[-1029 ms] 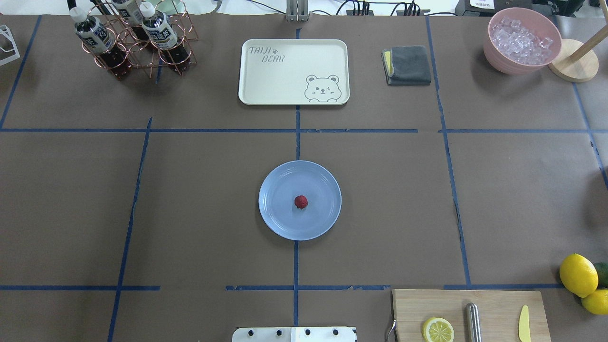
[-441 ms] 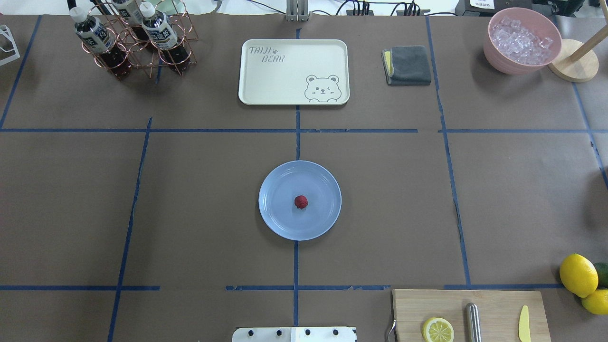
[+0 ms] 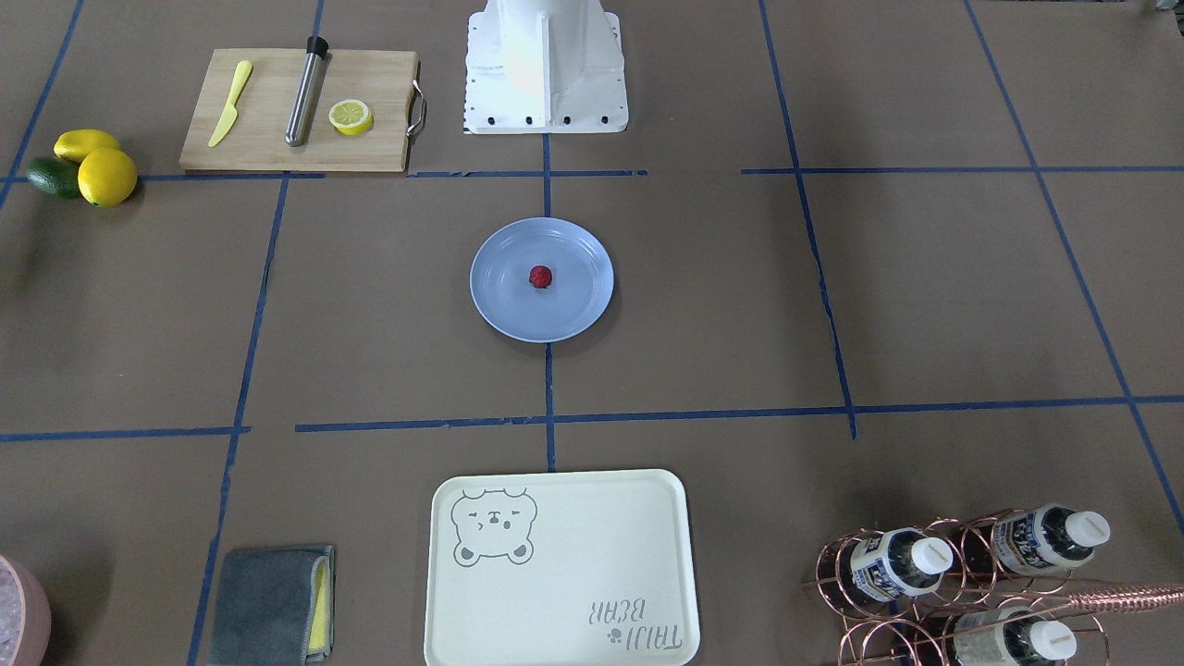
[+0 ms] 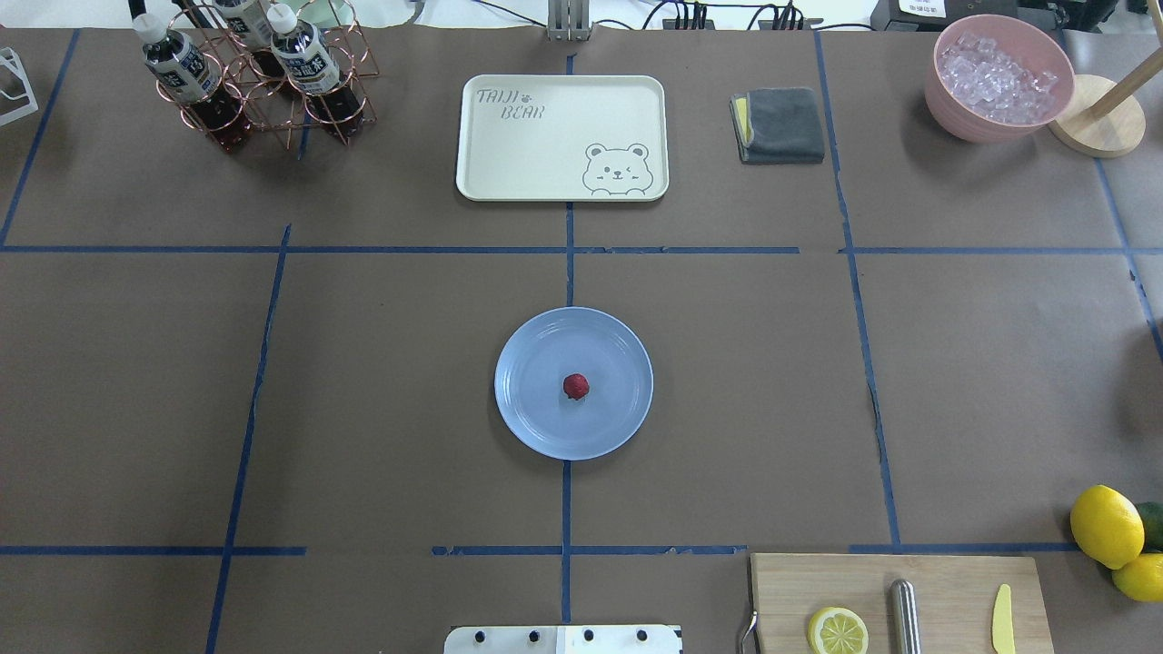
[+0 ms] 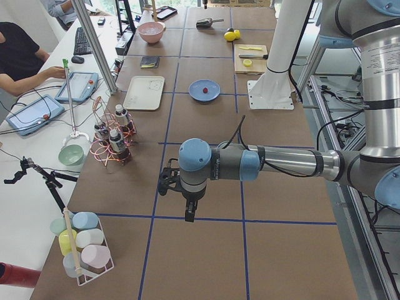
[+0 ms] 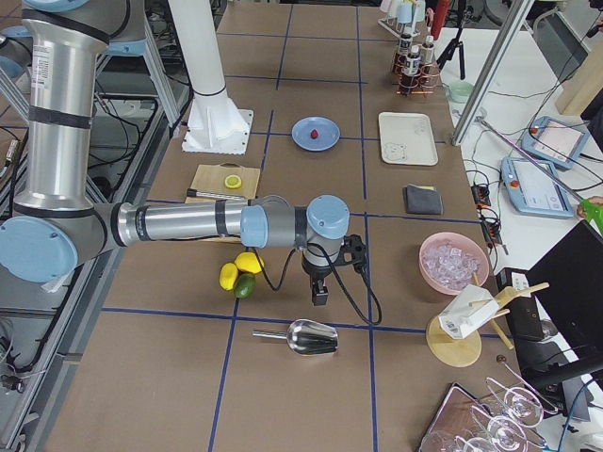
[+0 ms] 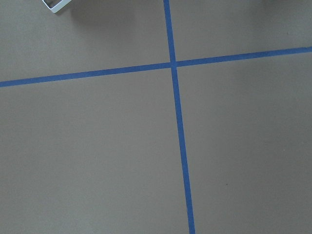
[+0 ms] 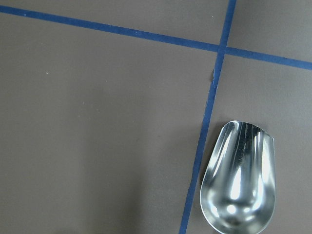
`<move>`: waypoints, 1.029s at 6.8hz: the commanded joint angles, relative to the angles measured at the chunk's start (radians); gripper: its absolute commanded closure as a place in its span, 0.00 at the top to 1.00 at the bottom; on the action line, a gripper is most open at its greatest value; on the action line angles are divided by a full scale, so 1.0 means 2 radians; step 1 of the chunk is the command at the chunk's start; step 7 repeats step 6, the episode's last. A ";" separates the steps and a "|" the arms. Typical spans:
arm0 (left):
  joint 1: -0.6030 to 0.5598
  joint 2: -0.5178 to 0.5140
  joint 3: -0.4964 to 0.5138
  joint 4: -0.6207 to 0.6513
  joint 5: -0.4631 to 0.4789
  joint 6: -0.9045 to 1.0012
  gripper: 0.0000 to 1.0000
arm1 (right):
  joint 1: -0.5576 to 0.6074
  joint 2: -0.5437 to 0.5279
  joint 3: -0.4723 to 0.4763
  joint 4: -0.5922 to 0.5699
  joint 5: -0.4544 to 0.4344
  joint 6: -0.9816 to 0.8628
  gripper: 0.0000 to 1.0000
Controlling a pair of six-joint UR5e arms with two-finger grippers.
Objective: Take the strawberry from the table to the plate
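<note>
The strawberry (image 4: 575, 386) (image 3: 540, 276), small and dark red, lies near the middle of the light-blue plate (image 4: 536, 422) (image 3: 575, 305) at the centre of the brown table (image 4: 363, 363). Neither gripper is near it. The left gripper (image 5: 188, 215) hangs over bare table far off to the robot's left, seen only in the exterior left view; I cannot tell its state. The right gripper (image 6: 320, 296) hangs far off to the right, beside a metal scoop (image 8: 239, 180), seen only in the exterior right view; I cannot tell its state. The wrist views show no fingers.
A cream bear tray (image 4: 561, 136) lies beyond the plate. A cutting board (image 4: 945, 590) with a lemon half, metal rod and yellow knife sits near right. Lemons (image 4: 1106, 525), a bottle rack (image 4: 263, 82), a grey cloth (image 4: 781, 124) and a pink ice bowl (image 4: 999, 77) line the edges.
</note>
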 commanded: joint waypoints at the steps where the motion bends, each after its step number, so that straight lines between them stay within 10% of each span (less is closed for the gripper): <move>1: 0.020 0.003 0.006 0.000 0.001 0.000 1.00 | 0.000 0.000 -0.001 0.000 0.000 0.000 1.00; 7: 0.034 -0.003 0.007 0.001 0.001 0.000 1.00 | 0.000 0.000 -0.001 0.000 0.000 -0.001 1.00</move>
